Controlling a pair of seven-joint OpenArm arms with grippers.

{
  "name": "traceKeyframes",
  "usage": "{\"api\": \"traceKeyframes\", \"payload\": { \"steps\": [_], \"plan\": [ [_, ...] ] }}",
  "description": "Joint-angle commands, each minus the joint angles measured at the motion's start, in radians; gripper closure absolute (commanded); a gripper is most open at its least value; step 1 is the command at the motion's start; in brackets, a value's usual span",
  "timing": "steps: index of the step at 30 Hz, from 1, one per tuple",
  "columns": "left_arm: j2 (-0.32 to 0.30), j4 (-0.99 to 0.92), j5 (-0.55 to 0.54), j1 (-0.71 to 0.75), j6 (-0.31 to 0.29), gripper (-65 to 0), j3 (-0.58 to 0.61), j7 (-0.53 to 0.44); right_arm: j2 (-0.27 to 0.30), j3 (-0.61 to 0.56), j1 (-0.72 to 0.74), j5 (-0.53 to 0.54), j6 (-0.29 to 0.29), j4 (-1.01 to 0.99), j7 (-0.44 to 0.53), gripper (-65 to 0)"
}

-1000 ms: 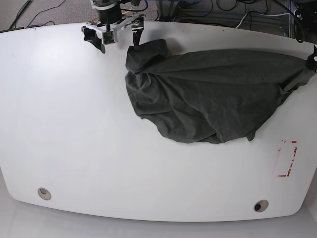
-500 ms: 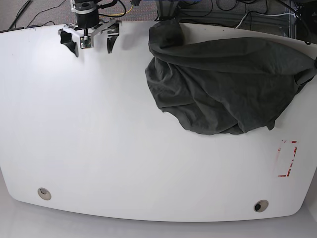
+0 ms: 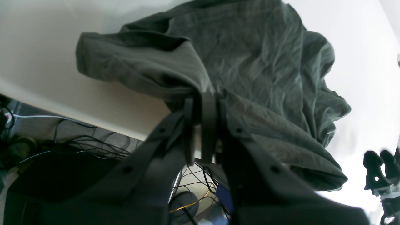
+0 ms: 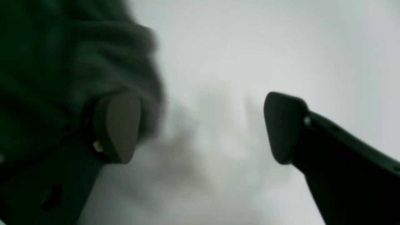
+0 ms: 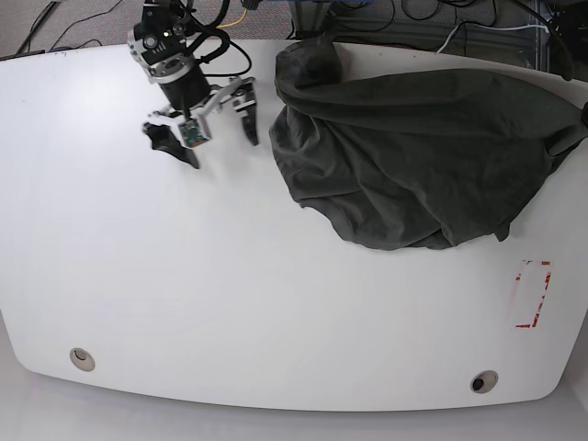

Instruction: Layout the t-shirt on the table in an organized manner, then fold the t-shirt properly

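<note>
No brand, label or writing can be read anywhere. There is one t-shirt, dark grey-green and wrinkled, which lies in a loose heap on the far right part of the white bench; one bunched part reaches the far edge, and its right end goes to the right border of the base view. On the bench I count two round holes near the near edge, a left hole and a right hole, and one red tape rectangle near the right side.

The left tool is seen mainly in the left wrist view: its jaws are pressed together and pinch a fold of the t-shirt at the bench edge, with cables on the floor below. The right tool stands over the far left of the bench, just left of the cloth, its jaws spread wide and holding nothing. The right wrist view is blurred; it shows the two fingertips apart, with the dark cloth beside the left one.
</note>
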Motion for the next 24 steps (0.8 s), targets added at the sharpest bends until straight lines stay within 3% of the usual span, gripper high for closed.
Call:
{"api": "traceKeyframes", "payload": {
  "steps": [1,6,11,24],
  "plan": [
    [-0.022,0.013,-0.017,0.005,-0.006,0.0,-0.014,-0.017,-0.001,-0.034,0.052,0.039,0.033,0.025,-0.054,-60.1],
    [-0.020,0.013,-0.017,0.005,-0.006,0.0,-0.014,-0.017,0.002,-0.077,0.153,0.097,0.071,0.022,-0.229,-60.1],
    [-0.020,0.013,-0.017,0.005,-0.006,0.0,-0.014,-0.017,0.004,-0.082,0.259,0.123,0.074,-0.012,-0.338,-60.1],
    [-0.020,0.013,-0.017,0.005,-0.006,0.0,-0.014,-0.017,0.002,-0.086,0.420,0.128,0.076,-0.257,-0.405,-59.9]
  ]
}}
